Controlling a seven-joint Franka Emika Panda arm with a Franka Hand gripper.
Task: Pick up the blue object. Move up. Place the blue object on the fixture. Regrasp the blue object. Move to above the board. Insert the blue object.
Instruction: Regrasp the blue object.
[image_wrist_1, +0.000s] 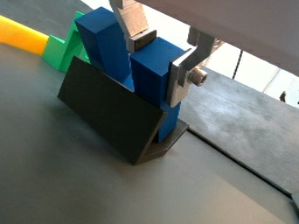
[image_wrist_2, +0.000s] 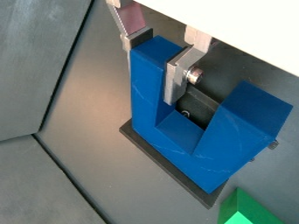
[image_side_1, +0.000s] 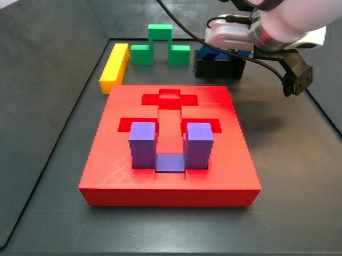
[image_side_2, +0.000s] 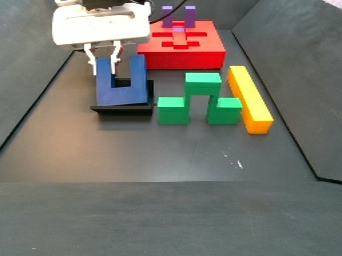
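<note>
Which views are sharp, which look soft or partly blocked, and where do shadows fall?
In both wrist views the blue object on the fixture is sharp, the gripper straddling one prong. In a side view the arm blurs and hides the blue object; the board shadows the floor. In a side view the lighting is even.

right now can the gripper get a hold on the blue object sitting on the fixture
Probably yes. The gripper already straddles one upright prong of the blue object, a finger on either side, and nothing blocks it on the fixture. Whether it has closed is unclear.
</note>
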